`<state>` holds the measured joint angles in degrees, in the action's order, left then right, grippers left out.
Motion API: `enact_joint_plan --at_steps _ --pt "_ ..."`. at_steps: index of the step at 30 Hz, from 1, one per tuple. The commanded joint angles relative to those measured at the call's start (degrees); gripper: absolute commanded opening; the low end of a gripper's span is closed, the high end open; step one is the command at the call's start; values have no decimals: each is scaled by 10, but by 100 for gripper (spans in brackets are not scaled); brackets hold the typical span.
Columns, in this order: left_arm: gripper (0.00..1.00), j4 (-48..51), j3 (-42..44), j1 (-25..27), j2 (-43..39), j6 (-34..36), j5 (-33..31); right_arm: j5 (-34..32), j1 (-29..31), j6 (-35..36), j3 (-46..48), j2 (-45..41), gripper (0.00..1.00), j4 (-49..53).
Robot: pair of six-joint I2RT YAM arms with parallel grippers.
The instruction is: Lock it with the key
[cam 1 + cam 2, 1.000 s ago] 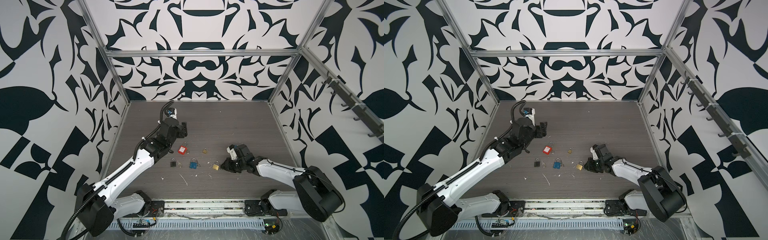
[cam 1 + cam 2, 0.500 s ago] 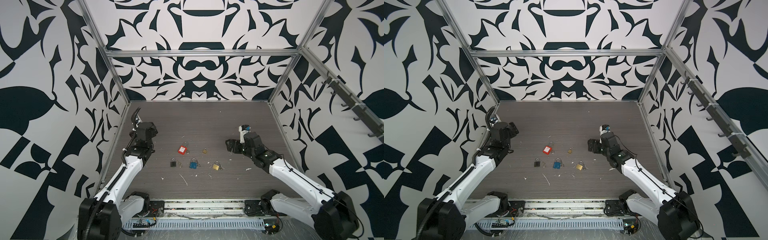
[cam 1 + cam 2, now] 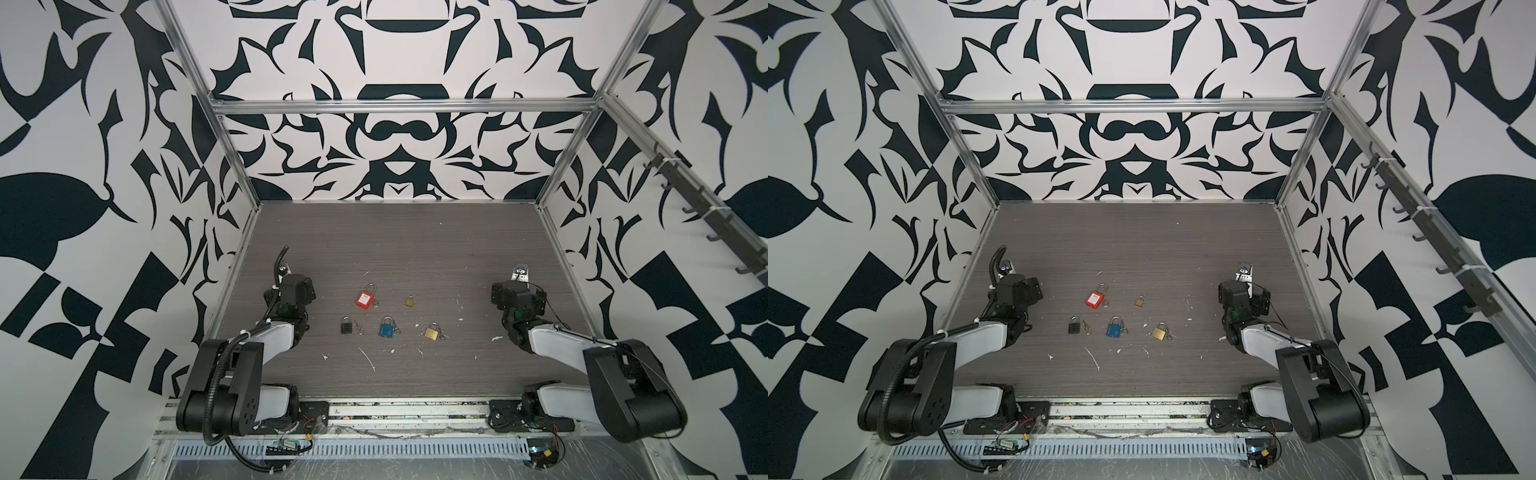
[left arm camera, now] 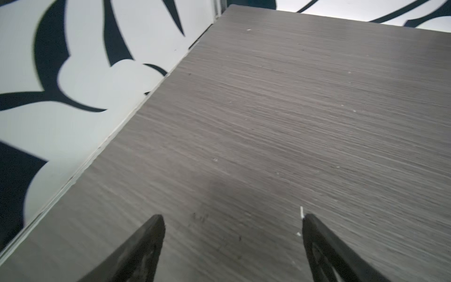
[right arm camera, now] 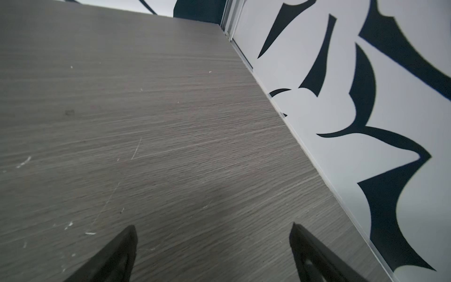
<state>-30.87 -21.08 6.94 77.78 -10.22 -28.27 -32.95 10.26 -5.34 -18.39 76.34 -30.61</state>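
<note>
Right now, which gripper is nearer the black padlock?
Left. The left gripper hangs left of the black padlock; the right gripper is much farther off on the other side, past the blue padlock.

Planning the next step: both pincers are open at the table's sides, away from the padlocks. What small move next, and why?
Probably bring the right pincer toward the larger brass padlock, the one nearest it, with keys beside it. Both it and the left pincer are open and empty, and neither wrist view shows a lock.
</note>
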Motion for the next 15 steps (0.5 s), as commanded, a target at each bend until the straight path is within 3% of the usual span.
enact_joint_plan --at_steps 1,3,5,7,9,15 --pt "94 -167 15 -5 30 85 95 84 -19 32 -6 31 99 -164" --pt "93 -204 19 -18 66 77 120 158 -40 33 9 77 99 -233" --pt "93 -215 12 -25 93 81 147 165 -48 38 32 143 99 -351" --pt "94 -265 13 -25 127 101 162 186 -52 36 19 123 99 -277" --pt "97 -218 5 -29 110 93 185 238 -59 45 -20 126 99 -212" --pt "99 -223 3 -34 115 88 188 256 -58 53 -22 128 99 -212"
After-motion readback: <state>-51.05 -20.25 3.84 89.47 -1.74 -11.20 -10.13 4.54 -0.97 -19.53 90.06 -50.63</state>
